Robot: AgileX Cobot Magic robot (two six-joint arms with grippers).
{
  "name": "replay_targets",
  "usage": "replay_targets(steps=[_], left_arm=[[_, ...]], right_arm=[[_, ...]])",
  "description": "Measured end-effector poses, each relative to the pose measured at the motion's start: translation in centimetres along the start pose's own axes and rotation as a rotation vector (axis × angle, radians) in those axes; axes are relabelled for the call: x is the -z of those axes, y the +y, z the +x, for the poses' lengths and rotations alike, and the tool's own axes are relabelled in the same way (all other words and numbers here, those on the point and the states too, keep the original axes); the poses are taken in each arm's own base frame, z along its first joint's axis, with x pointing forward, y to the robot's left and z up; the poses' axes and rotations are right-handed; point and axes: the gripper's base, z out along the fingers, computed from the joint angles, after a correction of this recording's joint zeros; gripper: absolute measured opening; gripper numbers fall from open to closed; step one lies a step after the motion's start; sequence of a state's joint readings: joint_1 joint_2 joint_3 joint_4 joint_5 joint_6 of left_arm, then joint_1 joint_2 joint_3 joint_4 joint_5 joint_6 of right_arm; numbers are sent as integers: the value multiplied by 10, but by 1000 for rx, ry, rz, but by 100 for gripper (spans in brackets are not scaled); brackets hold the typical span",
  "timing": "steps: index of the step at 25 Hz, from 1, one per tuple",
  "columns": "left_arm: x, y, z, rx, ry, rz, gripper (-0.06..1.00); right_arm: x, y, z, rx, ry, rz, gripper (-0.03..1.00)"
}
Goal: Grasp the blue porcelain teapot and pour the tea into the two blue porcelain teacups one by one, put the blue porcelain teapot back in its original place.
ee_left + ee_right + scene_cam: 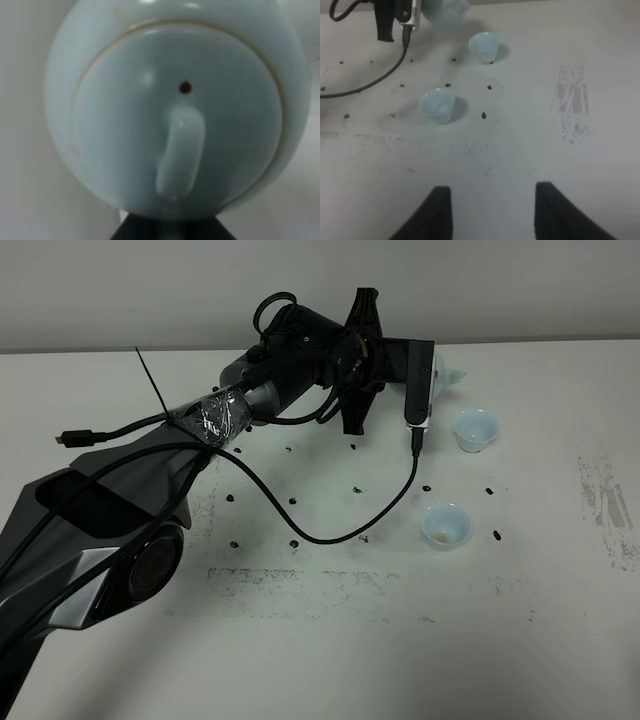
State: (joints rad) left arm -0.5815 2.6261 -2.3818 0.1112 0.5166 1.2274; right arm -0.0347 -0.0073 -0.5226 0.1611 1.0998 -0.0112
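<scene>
The blue porcelain teapot (175, 100) fills the left wrist view, its lid with a vent hole and knob facing the camera. It sits tight against the dark fingers of my left gripper (170, 227), which is shut on it; the handle is hidden. From above, only a pale sliver of the teapot (450, 375) and its spout shows behind the wrist camera at the back of the table. The two blue porcelain teacups stand upright to its right and front: the far one (475, 428) (484, 46) and the near one (445, 525) (436, 105). My right gripper (492, 215) hovers open over bare table, well short of the cups.
A black cable (350, 530) loops from the left wrist camera (418, 385) across the white table (320, 660) back toward the left arm. Small black specks dot the surface around the cups. Grey scuff marks (605, 500) run along the right side.
</scene>
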Motion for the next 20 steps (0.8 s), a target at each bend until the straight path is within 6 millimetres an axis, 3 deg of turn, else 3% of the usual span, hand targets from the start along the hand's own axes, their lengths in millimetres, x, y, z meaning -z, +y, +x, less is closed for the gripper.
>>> replay_targets(steps=[8, 20], left_arm=[[1, 2, -12, -67, -32, -56, 9], [-8, -1, -10, -169, 1, -101, 9]], right_arm=[[0, 0, 0, 0, 0, 0, 41], [0, 0, 0, 0, 0, 0, 41]])
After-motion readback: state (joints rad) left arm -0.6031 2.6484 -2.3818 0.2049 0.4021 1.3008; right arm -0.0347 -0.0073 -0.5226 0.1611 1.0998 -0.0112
